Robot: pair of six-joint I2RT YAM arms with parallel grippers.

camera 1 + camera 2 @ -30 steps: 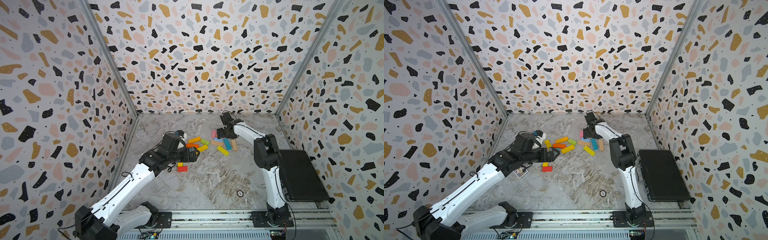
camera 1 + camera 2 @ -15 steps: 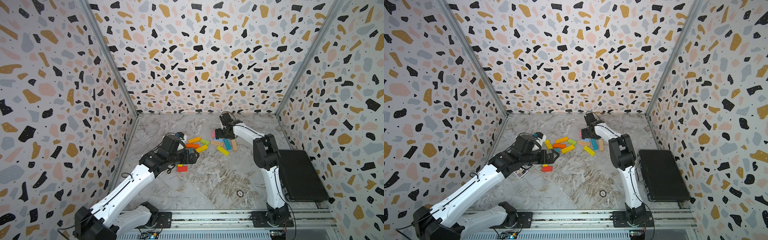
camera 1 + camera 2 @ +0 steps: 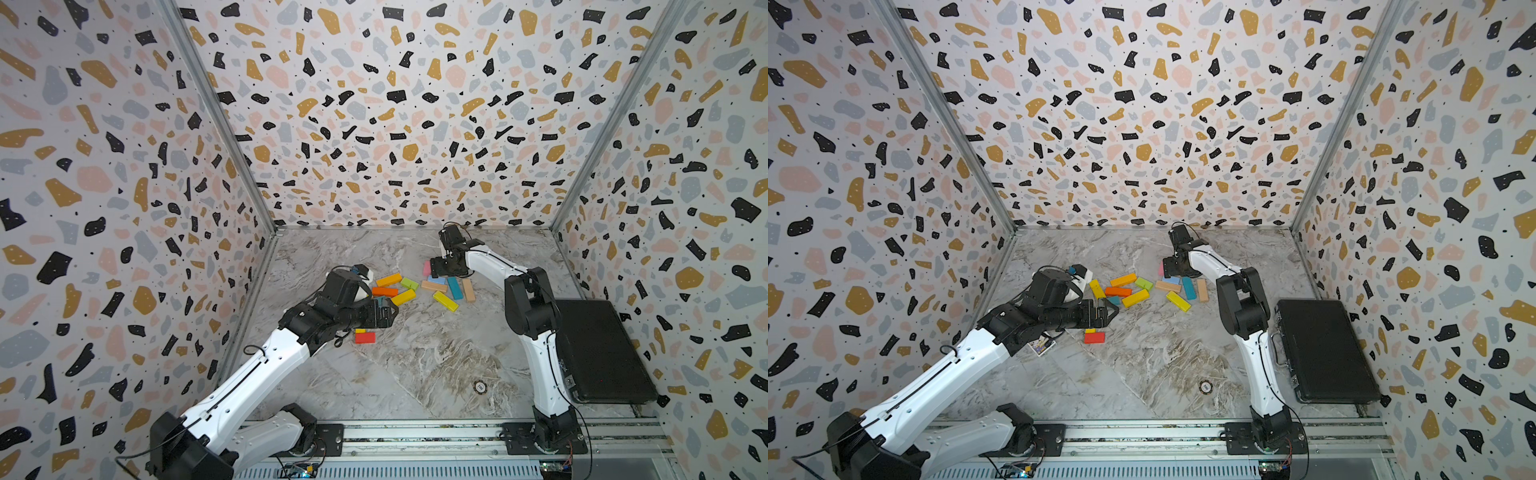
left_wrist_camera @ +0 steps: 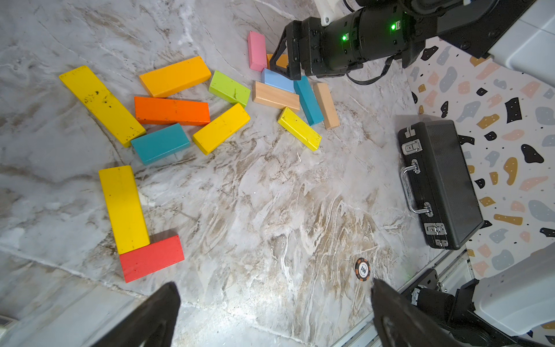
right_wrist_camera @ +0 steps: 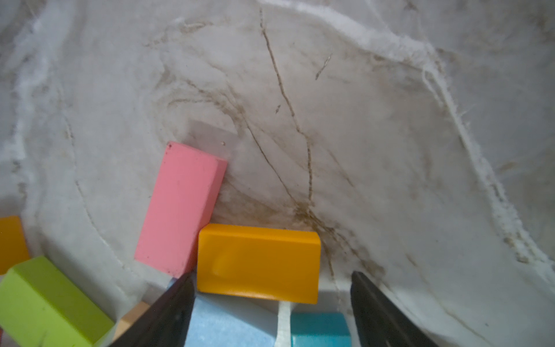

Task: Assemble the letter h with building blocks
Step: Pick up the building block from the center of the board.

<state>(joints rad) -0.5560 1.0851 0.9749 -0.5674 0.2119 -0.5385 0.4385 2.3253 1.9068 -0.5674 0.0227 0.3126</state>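
The building blocks lie loose on the marble floor. A long yellow block and a red block touch in an L shape, apart from the pile. My left gripper hovers open and empty over bare floor beside them, and shows in both top views. My right gripper is low at the far end of the pile. Its open jaws straddle a short orange block. One finger is at the block's end and the other finger stands off it. A pink block, a light blue block and a teal block border it.
A shut black case lies by the right wall. A poker chip sits on the floor towards the front. A small card lies under my left arm. Patterned walls close in three sides.
My right gripper has edged slightly left over the far blocks. The left arm has hardly moved, and no block has shifted.
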